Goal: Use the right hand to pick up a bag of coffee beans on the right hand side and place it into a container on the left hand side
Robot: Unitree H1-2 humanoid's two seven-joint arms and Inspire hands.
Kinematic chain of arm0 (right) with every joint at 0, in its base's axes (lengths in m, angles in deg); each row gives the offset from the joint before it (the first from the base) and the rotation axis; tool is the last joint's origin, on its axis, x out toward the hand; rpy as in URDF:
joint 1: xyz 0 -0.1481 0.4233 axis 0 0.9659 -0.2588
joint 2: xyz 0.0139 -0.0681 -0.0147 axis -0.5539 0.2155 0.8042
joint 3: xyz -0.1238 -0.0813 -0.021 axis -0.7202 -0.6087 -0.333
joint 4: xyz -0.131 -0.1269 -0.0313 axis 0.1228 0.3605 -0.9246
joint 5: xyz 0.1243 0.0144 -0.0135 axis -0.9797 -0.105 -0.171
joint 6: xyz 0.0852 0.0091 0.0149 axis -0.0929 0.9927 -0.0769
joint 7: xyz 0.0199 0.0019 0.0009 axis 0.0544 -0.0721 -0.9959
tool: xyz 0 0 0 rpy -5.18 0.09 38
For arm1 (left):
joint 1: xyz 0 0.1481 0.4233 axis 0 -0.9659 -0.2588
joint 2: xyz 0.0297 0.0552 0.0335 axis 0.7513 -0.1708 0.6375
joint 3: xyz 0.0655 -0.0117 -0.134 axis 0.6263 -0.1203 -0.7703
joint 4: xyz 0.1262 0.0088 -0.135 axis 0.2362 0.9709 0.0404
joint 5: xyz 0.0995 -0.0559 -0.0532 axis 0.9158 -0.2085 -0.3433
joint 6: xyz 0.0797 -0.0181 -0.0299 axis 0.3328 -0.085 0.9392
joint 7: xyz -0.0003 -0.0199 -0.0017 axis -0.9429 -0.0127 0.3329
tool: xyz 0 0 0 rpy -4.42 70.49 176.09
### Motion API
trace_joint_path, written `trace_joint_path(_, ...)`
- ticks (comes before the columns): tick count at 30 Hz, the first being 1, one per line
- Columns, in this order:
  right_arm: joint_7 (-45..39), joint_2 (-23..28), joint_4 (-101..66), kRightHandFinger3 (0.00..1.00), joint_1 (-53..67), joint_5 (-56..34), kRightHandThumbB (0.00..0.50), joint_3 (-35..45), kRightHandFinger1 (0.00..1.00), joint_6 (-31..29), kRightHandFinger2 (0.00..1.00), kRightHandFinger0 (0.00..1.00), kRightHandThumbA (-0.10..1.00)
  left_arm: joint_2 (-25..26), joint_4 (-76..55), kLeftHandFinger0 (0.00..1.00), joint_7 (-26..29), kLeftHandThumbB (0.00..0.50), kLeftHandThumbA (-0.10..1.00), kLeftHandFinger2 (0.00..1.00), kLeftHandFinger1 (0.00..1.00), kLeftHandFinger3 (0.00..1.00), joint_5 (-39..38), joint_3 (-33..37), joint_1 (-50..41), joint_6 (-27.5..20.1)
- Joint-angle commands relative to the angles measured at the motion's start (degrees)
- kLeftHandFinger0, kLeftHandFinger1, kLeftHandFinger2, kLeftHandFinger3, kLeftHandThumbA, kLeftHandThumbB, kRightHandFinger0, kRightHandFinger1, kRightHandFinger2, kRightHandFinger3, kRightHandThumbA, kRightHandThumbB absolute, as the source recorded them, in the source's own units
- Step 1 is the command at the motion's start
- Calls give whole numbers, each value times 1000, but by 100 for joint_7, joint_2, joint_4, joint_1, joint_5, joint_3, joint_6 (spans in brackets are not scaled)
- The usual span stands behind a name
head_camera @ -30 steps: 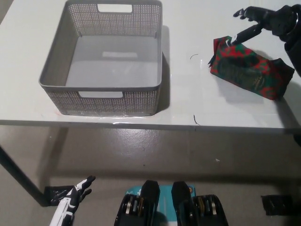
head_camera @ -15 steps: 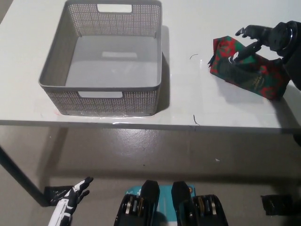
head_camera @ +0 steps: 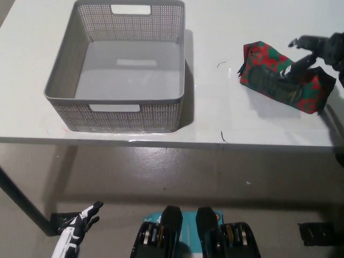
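The white bench (head_camera: 215,115) carries everything: on its left side stands the grey perforated basket (head_camera: 72,70), empty inside, and well apart on the right lies the red-and-green coffee bean bag (head_camera: 269,75), flat on its side and angled across the bench near the right edge. The step in hand looks like the reach-and-grasp — the bag is not yet lifted. The black right hand (head_camera: 312,51) sits over the bag's far right end, fingers spread with one tip touching or just above the top face; it is not closed round the bag and grips nothing. The next move likely calls for settling lower and wrapping the bag's width before lifting — then carrying it left across the bare bench to the basket. The white left hand (head_camera: 78,228) rests low at the lower left below the bench, fingers apart, holding nothing.
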Motion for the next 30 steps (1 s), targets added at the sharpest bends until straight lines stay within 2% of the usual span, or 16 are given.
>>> trace_joint_path(1,189,164,138,1000,-111,33,500,24,1000,-211,1000,1000,868,124,-117,1000,-116,262,1000,1000,1000,1000,-130,-33,5,-177)
trace_joint_path(5,190,105,165,1000,44,-39,477,95,1000,-188,1000,1000,870,139,-147,1000,-109,258,1000,1000,1000,1000,-101,-10,46,-153)
trace_joint_path(7,219,86,195,1000,100,-20,494,87,1000,-208,1000,1000,912,117,-153,1000,-80,253,1000,1000,1000,1000,-54,0,61,-146)
trace_joint_path(10,244,-16,264,1000,154,-40,485,103,1000,-211,1000,1000,938,131,-146,1000,-92,248,1000,1000,1000,1000,-83,-7,109,-124)
trace_joint_path(12,233,-89,290,1000,198,-80,500,141,1000,-201,1000,1000,956,142,-127,1000,-110,243,1000,1000,1000,1000,-112,-12,131,-165)
trace_joint_path(16,310,-170,329,1000,293,-207,500,302,1000,-249,1000,1000,877,163,-166,1000,-123,244,1000,1000,1000,1000,-85,2,151,-140)
trace_joint_path(20,375,-264,371,1000,342,-253,483,367,1000,-307,1000,1000,846,178,-218,1000,-120,236,1000,1000,1000,1000,-78,-11,181,-79)
trace_joint_path(23,260,-288,411,1000,336,-372,500,533,1000,-345,1000,1000,809,177,-222,1000,-130,230,1000,1000,1000,1000,-90,-17,226,-60)
trace_joint_path(27,66,-333,438,1000,329,-493,487,700,1000,-429,1000,1000,742,174,-227,1000,-146,230,1000,1000,1000,1000,-105,-30,283,-14)
trace_joint_path(30,-126,-367,468,1000,311,-501,498,740,1000,-282,1000,1000,743,176,-211,1000,-130,230,1000,1000,1000,1000,-58,-32,326,-27)
